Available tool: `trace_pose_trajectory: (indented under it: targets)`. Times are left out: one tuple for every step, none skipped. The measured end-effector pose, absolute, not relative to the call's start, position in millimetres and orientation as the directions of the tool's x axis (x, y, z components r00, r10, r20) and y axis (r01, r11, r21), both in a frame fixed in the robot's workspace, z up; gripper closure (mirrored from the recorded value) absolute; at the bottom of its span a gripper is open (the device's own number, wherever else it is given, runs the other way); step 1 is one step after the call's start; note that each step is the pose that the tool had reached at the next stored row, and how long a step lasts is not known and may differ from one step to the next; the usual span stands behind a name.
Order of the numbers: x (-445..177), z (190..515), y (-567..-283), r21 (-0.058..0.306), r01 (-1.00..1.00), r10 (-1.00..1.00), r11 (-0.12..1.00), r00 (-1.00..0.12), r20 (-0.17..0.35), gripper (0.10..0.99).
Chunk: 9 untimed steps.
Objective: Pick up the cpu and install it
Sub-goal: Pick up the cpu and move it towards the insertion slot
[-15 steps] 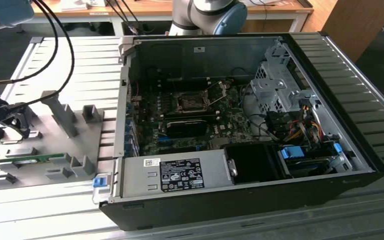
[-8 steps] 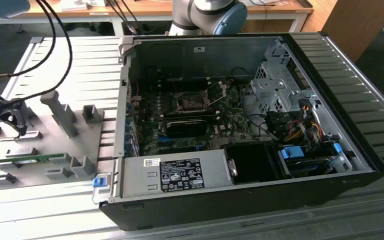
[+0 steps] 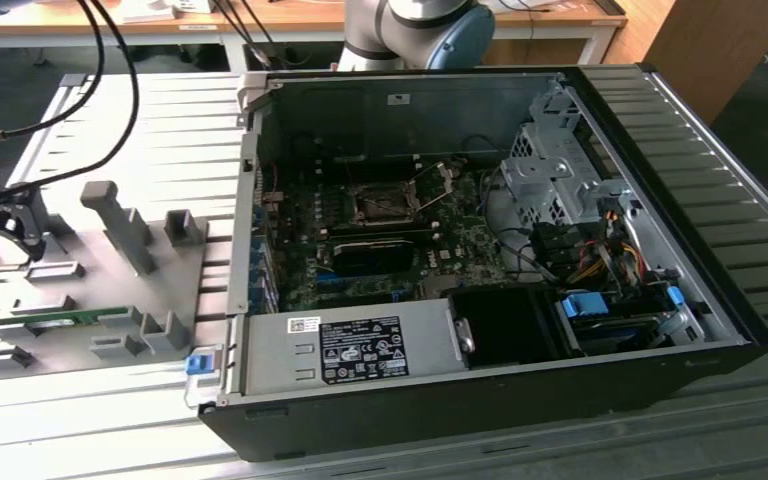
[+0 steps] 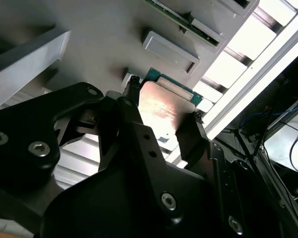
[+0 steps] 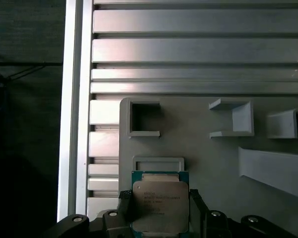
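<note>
The cpu [image 5: 160,206] is a flat square chip with a shiny metal top and a thin green rim. It sits between the black fingers of my gripper [image 5: 160,196], one finger [image 5: 125,198] pressed against each side edge. The second wrist view shows the same hold: the cpu [image 4: 164,109] is clamped in the gripper [image 4: 164,101] just over the grey fixture plate [image 4: 104,34]. In the exterior view the gripper [image 3: 4,235] is at the far left, over that plate [image 3: 104,290]. The dark square socket [image 3: 387,205] lies open on the motherboard inside the computer case.
The open black computer case [image 3: 704,330] fills the exterior view's middle and right, with drive cage, cables and a power supply [image 3: 344,350] around the motherboard. A green memory stick [image 3: 61,320] lies on the fixture plate among grey upright holders [image 3: 117,225]. Cables [image 3: 104,60] hang over the far left.
</note>
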State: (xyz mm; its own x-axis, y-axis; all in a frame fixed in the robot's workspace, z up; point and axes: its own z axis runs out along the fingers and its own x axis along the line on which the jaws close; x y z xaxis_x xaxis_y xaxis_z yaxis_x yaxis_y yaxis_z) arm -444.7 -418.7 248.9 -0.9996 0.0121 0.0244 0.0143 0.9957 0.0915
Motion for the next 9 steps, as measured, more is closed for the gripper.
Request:
trace_pose_trajectory:
  targets:
    - [-444.8, 250.1, -418.6, 0.092, 0.014, 0.012, 0.996, -1.000, 0.024, 0.545]
    - [-444.8, 251.0, -418.7, 0.092, 0.014, 0.012, 0.996, -1.000, 0.024, 0.545]
    - [-444.7, 252.1, -418.7, 0.093, 0.014, 0.012, 0.996, -1.000, 0.024, 0.545]
    - [-444.7, 253.0, -418.7, 0.093, 0.014, 0.012, 0.996, -1.000, 0.024, 0.545]
    - [-444.7, 254.0, -418.7, 0.093, 0.014, 0.012, 0.996, -1.000, 0.024, 0.545]
    - [-444.7, 255.1, -418.7, 0.093, 0.014, 0.012, 0.996, -1.000, 0.024, 0.545]
    - [-444.7, 256.3, -418.7, 0.093, 0.014, 0.012, 0.996, -1.000, 0.024, 0.545]
    - [-444.6, 257.4, -418.7, 0.093, 0.015, 0.012, 0.996, -1.000, 0.025, 0.545]
    - [-444.5, 258.4, -418.7, 0.093, 0.015, 0.012, 0.996, -1.000, 0.024, 0.545]
